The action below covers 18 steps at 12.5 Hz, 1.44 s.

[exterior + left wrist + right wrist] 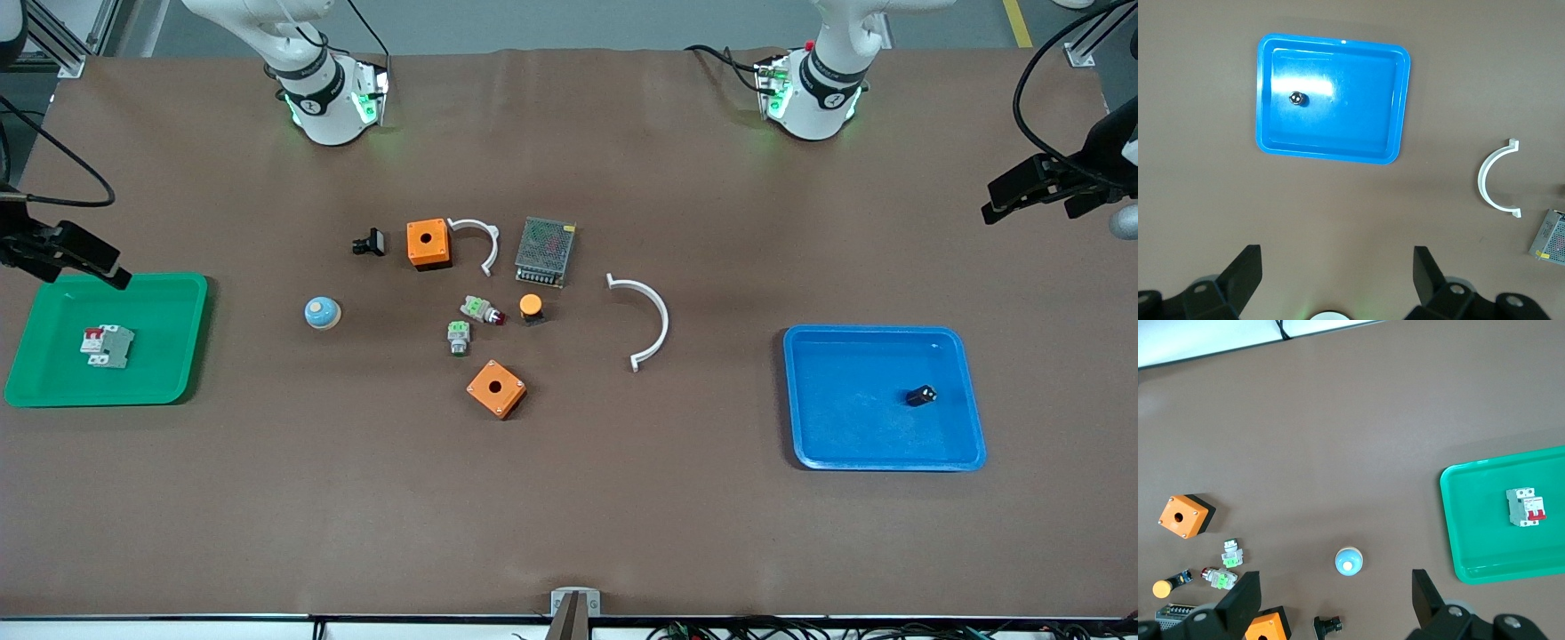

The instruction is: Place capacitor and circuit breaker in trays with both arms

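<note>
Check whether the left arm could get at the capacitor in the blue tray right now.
Probably yes: the capacitor lies alone in the blue tray, uncovered, and the open left gripper holds nothing.

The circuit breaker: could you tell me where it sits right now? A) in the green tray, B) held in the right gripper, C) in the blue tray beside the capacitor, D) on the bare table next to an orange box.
A: the circuit breaker lies inside the green tray at the right arm's end of the table, clear of the right gripper, whose fingers are open.
</note>
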Each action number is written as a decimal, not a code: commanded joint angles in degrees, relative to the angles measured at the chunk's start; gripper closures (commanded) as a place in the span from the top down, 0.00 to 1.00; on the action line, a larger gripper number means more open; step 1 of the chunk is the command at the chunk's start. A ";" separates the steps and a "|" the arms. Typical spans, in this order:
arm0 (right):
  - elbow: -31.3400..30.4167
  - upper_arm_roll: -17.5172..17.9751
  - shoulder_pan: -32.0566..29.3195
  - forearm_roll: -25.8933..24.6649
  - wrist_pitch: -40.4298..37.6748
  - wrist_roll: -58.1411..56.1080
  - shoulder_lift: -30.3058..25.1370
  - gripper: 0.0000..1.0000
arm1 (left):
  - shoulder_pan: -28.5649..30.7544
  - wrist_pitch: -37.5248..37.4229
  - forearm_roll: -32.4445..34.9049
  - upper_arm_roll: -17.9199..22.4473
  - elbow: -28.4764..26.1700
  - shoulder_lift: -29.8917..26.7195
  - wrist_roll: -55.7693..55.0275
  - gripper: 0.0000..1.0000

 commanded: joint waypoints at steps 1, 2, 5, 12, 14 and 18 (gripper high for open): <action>1.74 0.45 -0.59 0.04 -0.70 -0.49 -0.42 1.00 | -0.16 2.19 0.23 -0.77 -2.36 -1.83 0.18 1.00; 2.10 0.45 -0.59 -0.05 -0.70 -0.49 -0.42 1.00 | -0.24 2.89 -0.03 -0.86 -2.54 -1.83 0.18 1.00; 2.98 0.45 -0.59 -0.14 -0.61 -0.49 -0.42 1.00 | 0.10 6.57 -0.12 -2.62 -7.52 -4.19 0.10 1.00; 3.33 0.89 -0.07 -4.09 -2.10 -0.58 -0.33 1.00 | 0.20 6.33 0.23 -2.27 -5.80 -4.56 0.71 1.00; 3.33 0.80 -0.15 -4.01 -2.02 -0.49 -0.33 1.00 | 0.02 5.10 0.41 -2.44 -5.71 -4.47 0.80 1.00; 3.77 0.80 -0.33 -3.39 -1.93 -0.14 -0.33 1.00 | -0.60 3.69 1.64 -2.71 -5.62 -4.38 2.29 1.00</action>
